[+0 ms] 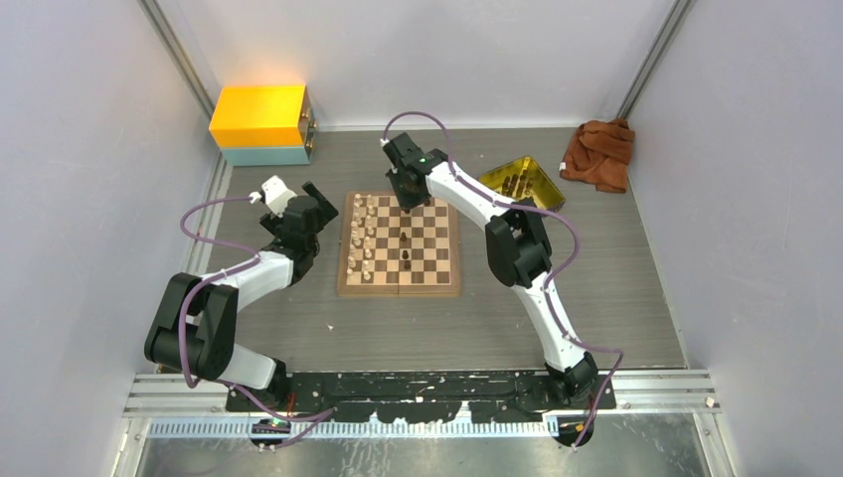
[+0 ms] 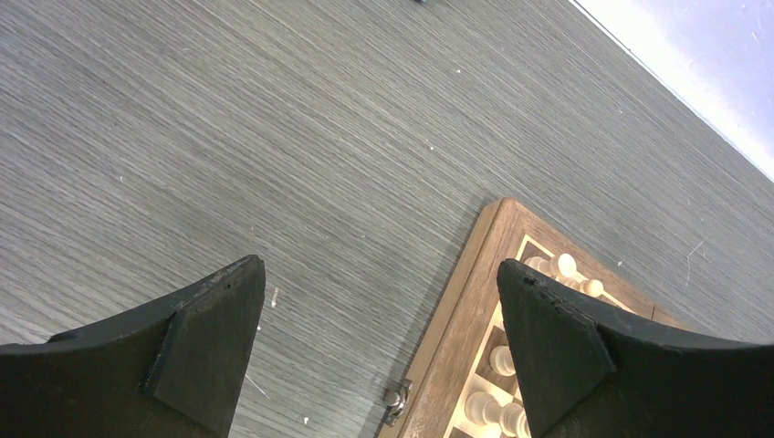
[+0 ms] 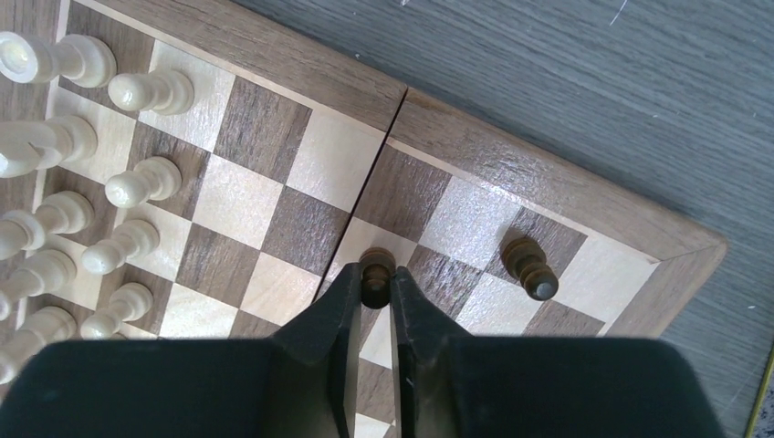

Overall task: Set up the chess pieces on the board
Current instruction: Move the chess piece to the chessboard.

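The right gripper (image 3: 376, 278) pinches a dark pawn (image 3: 376, 265) between nearly closed fingers. The pawn is just beside the centre seam of the chessboard (image 3: 511, 169), near its 12 o'clock edge. A second dark pawn (image 3: 529, 270) stands apart at the held one's 3 o'clock, on a dark square by the border. Cream chessmen (image 1: 364, 238) fill two files along the board's 9 o'clock side. The left gripper (image 2: 379, 269) hangs wide open and empty over the grey table (image 2: 274, 137) at the board's 9 o'clock edge. More dark chessmen (image 1: 513, 184) sit in the yellow tray (image 1: 497, 171) at the board's 2 o'clock.
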Controlling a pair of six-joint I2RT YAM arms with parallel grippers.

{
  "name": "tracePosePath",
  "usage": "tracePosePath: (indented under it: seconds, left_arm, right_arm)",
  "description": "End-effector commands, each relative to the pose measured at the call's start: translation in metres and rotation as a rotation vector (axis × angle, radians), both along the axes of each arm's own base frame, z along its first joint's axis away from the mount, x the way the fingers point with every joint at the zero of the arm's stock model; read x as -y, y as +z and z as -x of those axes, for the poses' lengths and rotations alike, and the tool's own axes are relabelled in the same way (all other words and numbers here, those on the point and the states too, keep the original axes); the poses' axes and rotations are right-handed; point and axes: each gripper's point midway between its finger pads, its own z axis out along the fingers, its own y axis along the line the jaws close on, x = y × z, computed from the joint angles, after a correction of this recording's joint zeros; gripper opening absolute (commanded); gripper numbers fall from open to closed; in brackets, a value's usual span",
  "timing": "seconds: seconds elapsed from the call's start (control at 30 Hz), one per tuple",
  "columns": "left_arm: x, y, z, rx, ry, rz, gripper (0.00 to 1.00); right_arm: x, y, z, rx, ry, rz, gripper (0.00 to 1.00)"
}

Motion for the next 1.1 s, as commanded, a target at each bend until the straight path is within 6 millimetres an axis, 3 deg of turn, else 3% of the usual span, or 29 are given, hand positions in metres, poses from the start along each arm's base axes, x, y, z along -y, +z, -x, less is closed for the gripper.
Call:
tracePosePath:
  seconds: [0.0,0.1,0.37,1.07]
  left_arm:
    - [-0.003,0.018,-0.009,0.069,0.031,-0.002,0.98]
    - [-0.002,0.018,-0.009,0.07,0.029,-0.001,0.98]
    - [-0.002,0.019,-0.008,0.071,0.024,0.004,0.98]
    - [0.001,0.018,-0.01,0.062,0.014,-0.001,0.98]
  right_arm:
    - [-0.011,0.023,-0.008,0.06,0.007,-0.046,0.11]
    - [-0.008,0.029,-0.009,0.075,0.005,-0.043,0.05]
    - [0.004,0.05,-0.008,0.126,-0.013,-0.02,0.03]
    - [0.046,0.041,-0.007,0.132,-0.105,0.001,0.03]
